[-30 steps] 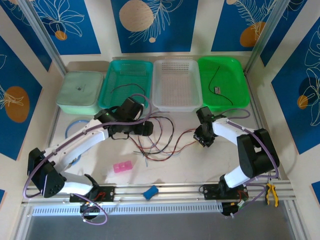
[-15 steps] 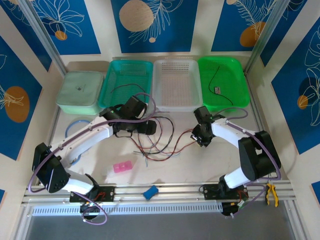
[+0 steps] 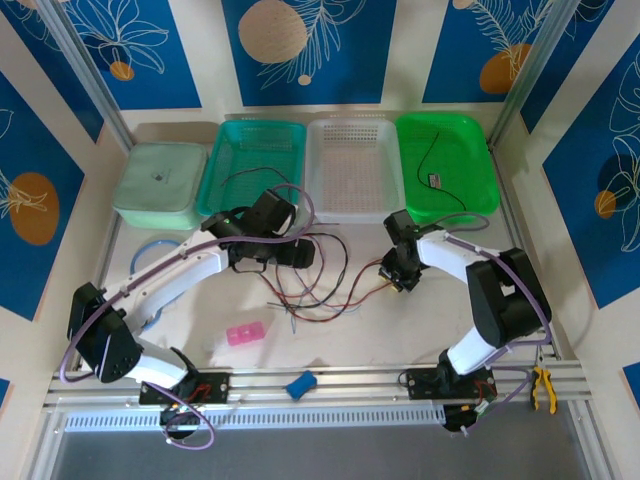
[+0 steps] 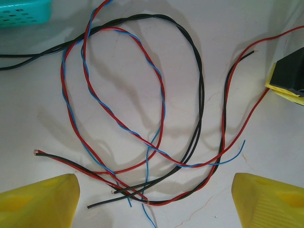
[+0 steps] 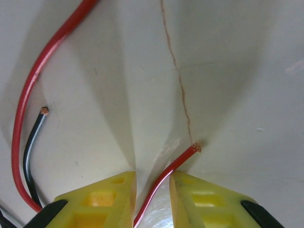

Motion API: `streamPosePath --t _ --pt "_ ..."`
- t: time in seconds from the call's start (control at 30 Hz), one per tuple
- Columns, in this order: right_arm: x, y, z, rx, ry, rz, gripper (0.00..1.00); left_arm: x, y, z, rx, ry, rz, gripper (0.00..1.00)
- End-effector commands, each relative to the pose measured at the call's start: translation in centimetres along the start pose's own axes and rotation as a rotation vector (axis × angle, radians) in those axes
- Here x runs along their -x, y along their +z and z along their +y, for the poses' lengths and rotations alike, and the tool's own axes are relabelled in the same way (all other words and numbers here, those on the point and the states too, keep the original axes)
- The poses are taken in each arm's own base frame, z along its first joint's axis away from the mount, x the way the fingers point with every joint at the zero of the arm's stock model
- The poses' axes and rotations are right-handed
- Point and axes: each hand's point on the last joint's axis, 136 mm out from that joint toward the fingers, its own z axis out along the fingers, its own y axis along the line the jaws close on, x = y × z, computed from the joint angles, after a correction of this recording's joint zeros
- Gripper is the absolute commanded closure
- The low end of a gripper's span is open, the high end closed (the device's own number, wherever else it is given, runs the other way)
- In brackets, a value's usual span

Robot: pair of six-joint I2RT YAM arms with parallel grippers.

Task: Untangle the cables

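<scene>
While the right gripper (image 5: 151, 199) is closing around a red wire (image 5: 164, 178), the green bin (image 3: 470, 140) is holding a black cable (image 3: 428, 160); the left gripper (image 4: 152, 202) is gaping wide.

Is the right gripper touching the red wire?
Touching. In the right wrist view the red wire runs up between the right gripper's yellow fingers, not yet pinched in their narrow gap.

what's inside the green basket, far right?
The green basket holds one thin black wire with a small dark-and-white piece by its middle. Its near wall may hide a strip of floor.
</scene>
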Motion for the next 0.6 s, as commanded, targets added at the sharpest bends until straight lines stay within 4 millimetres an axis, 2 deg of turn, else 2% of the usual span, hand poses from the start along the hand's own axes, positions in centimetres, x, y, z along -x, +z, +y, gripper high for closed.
streamPosePath --t 0.0,0.23,0.37,0.47,0.57 --pt "-0.3 0.8 0.2 -0.017 0.018 0.026 0.76 0.5 -0.6 -1.1 -0.024 0.026 -0.011 0.17" --pt "-0.8 1.8 0.4 -0.032 0.032 0.05 0.85 0.6 -0.6 -1.4 -0.012 0.037 -0.015 0.17" --pt "-0.8 1.6 0.6 -0.028 0.006 0.044 0.93 0.7 -0.9 -2.0 -0.015 0.044 -0.023 0.17" --pt "-0.7 0.4 1.5 0.031 0.005 0.04 0.99 0.4 -1.3 -2.4 -0.021 0.061 -0.021 0.17" --pt "-0.5 -2.0 2.6 0.103 -0.014 0.002 1.0 0.3 -2.0 -3.1 -0.044 0.081 -0.028 0.17"
